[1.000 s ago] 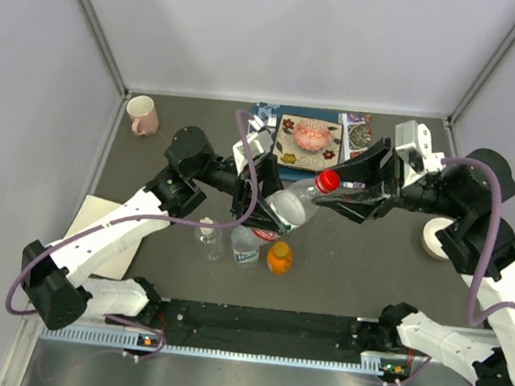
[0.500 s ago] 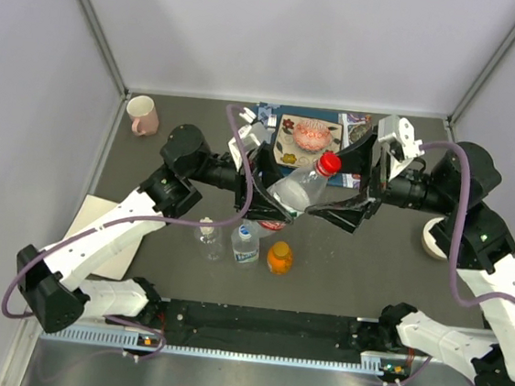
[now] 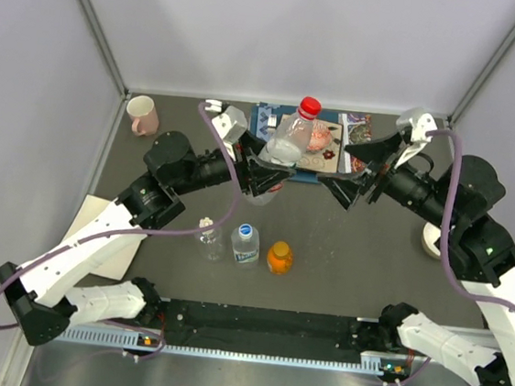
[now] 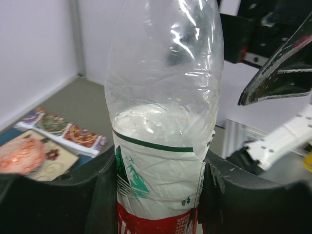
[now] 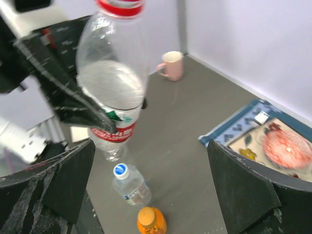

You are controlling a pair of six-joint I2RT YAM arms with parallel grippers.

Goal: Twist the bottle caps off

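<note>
**A:** Entry one, red-label bottle (image 3: pixel 283 150). Location?

**B:** Held aloft over the patterned mat (image 3: pixel 352 129) at the far side of the table (image 3: pixel 370 260), near upright. The red cap (image 3: pixel 310 106) is on top. Whether it is loosened, I cannot tell.

**A:** Holder?

**B:** Left gripper (image 3: pixel 264 173), clamped tight across the label band. The thin wall looks creased above the fingers.

**A:** Right gripper (image 3: pixel 356 171)?

**B:** Jaws spread wide, nothing in them, just beside the bottle and clear of it.

**A:** Hazards?

**B:** Three, by my judgement. The soft wall may let the bottle spin in the grip once the cap is turned. The right jaws sit nearer the shoulder than the cap, so closing there would pinch plastic. The bottle seems part full, so a tilt with the cap off would spill.

**A:** Arm poses?

**B:** Left arm bent sharply at the elbow, wrist facing right. Right arm bent at the elbow, wrist facing left toward the bottle.

**A:** Remaining stock?

**B:** White-capped bottle (image 3: pixel 207 238), blue-capped bottle (image 3: pixel 245 243) and orange bottle (image 3: pixel 279 257), standing capped near the bases.
</note>
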